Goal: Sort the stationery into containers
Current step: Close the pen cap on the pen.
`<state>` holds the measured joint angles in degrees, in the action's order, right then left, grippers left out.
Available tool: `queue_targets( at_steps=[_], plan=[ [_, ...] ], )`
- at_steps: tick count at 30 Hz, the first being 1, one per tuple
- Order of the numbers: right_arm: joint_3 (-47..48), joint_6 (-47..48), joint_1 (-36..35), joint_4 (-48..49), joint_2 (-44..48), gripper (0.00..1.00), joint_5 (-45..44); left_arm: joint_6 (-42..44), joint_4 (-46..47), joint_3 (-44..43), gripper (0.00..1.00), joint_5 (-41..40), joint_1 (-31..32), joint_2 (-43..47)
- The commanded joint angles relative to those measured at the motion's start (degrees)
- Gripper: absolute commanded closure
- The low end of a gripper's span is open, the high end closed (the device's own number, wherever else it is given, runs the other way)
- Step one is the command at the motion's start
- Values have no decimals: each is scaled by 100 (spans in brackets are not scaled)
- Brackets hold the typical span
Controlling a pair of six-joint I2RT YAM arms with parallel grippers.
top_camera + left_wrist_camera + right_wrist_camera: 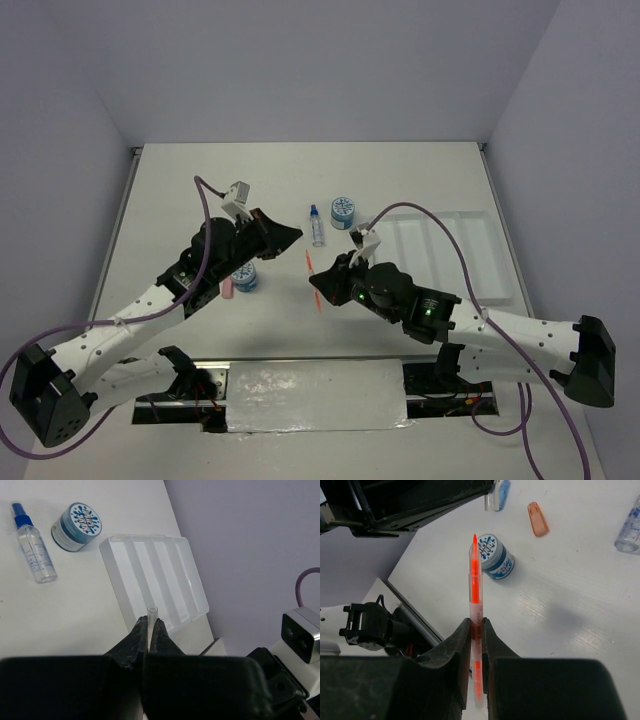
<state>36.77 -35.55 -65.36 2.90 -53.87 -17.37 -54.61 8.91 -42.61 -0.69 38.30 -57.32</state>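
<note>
My right gripper is shut on the thin orange pen and holds it above the table, tip pointing away; in the top view the pen sticks out left of that gripper. My left gripper is shut on a small clear tube-like cap, raised over mid-table. The white divided tray lies at the right, also in the left wrist view. The clear blue-capped bottle and one blue-white jar sit at centre. The other jar lies under my left arm.
A pink capsule piece lies beside the near jar. The right wrist view shows an orange capsule, a blue capsule and the near jar on the table below my left arm. The table's near edge is well behind both grippers.
</note>
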Motion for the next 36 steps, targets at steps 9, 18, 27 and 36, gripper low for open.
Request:
queue_targets(
  at_steps=[9, 18, 27, 36],
  plan=[
    [603, -110, -47, 27, -432, 100, -443, -208, 612, 113, 100, 297, 10, 371],
    [700, -13, -47, -61, -484, 100, -522, -138, 604, 60, 100, 350, 10, 335],
    [735, 31, -47, -105, -476, 100, -531, -67, 490, 104, 100, 298, 10, 327],
    [752, 66, -47, -131, -476, 100, -505, -15, 454, 16, 100, 262, 10, 230]
  ],
)
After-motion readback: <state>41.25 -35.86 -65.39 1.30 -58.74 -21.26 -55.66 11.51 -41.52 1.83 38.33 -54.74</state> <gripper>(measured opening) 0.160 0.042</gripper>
